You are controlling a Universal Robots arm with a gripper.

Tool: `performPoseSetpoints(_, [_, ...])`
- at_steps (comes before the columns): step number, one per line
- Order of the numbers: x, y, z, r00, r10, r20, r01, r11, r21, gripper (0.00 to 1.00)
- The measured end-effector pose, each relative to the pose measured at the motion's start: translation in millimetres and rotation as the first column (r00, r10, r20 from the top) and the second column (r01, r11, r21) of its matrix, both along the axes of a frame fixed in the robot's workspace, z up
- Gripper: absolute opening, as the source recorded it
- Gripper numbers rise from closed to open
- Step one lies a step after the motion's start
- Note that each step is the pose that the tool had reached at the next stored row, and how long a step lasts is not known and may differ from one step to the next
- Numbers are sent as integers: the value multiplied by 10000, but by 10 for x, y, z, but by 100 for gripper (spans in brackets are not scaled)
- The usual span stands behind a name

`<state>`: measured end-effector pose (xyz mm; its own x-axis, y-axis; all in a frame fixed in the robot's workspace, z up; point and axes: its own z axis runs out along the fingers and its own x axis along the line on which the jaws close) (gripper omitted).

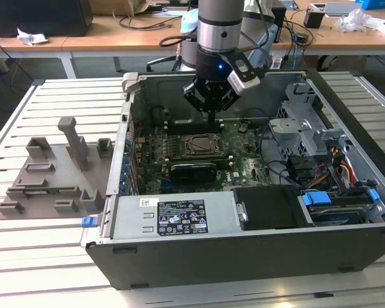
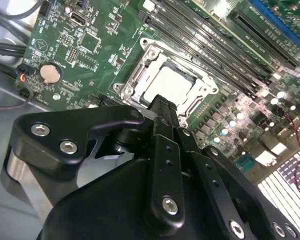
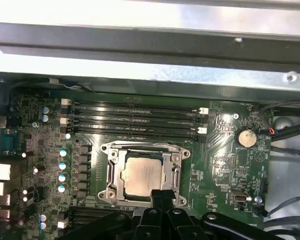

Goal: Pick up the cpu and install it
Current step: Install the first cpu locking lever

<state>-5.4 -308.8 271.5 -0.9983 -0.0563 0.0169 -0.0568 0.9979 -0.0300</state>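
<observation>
The cpu [image 3: 143, 174] sits in its socket frame [image 3: 113, 176]; the hand [image 2: 162, 106] hovers above, fingers pressed together, empty.

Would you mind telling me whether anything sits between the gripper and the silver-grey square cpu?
Nothing visible does. The silver-grey square cpu already lies inside the open metal socket frame on the green motherboard, and the black gripper hangs just above its edge with only open air between them in both wrist views.

Cpu [image 3: 142, 175] matt silver metal; claw [image 2: 160, 107] matt black.
</observation>
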Motion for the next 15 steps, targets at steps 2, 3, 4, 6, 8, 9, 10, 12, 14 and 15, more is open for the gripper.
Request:
performPoseSetpoints(2, [0,0,47,10000,0,0,0,10000,-1,11])
performPoseSetpoints(3, [0,0,65,10000,0,-1,0,10000,-2,11])
performPoseSetpoints(4, [0,0,77,10000,0,-1,0,10000,-2,11])
performPoseSetpoints(6, [0,0,79,10000,0,1,0,10000,5,11])
performPoseSetpoints(8, [0,0,79,10000,0,0,0,10000,4,11])
performPoseSetpoints(9, [0,0,79,10000,1,-1,-1,10000,3,11])
performPoseSetpoints(10, [0,0,79,10000,0,0,0,10000,4,11])
performPoseSetpoints(12, [0,0,79,10000,0,0,0,10000,5,11])
performPoseSetpoints(14, [0,0,79,10000,0,0,0,10000,4,11])
performPoseSetpoints(15, [0,0,79,10000,0,0,0,10000,4,11])
